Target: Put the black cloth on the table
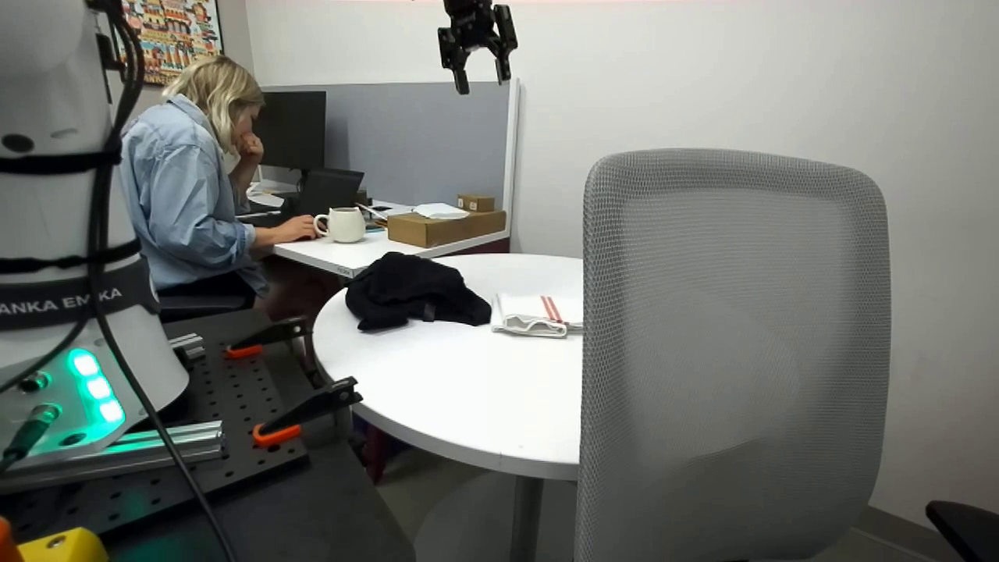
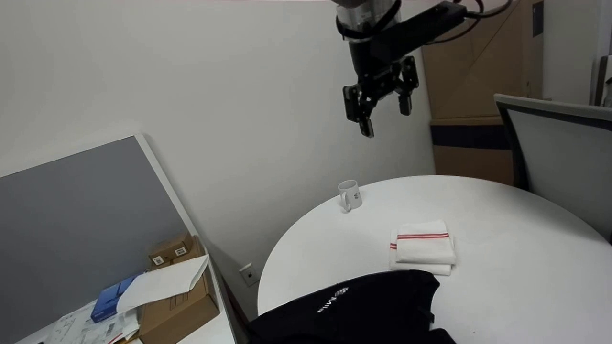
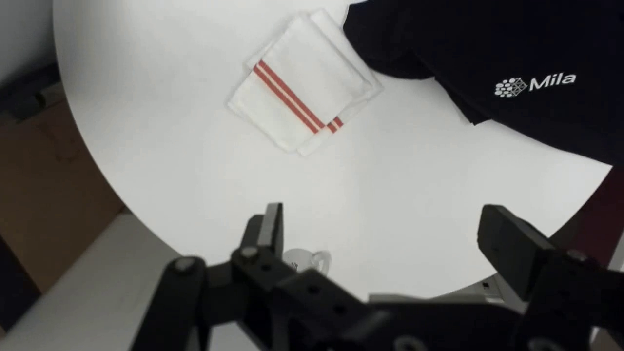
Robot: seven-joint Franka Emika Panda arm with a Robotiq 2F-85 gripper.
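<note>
The black cloth (image 1: 414, 290) lies rumpled on the round white table (image 1: 453, 382), over by the edge nearest the desk (image 1: 360, 251), its white Mila logo (image 3: 551, 82) facing up. The gripper (image 2: 386, 117) hangs well above the table and off to one side of the cloth, its two fingers (image 3: 512, 248) spread wide and pointing down. Right next to the cloth sits a folded white towel (image 3: 312, 73) with red stripes; whether the two touch, I can't tell from here. A small white mug (image 2: 351, 197) stands near the rim, over by the wall (image 2: 229, 119). A grey mesh chair (image 1: 737, 351) hides part of the table in an exterior view. Over at the desk, a blond person (image 1: 183, 179) in a light blue shirt sits with head bent, near a cream mug (image 1: 347, 225), a dark monitor (image 1: 293, 129) and some cardboard boxes (image 1: 445, 229).
</note>
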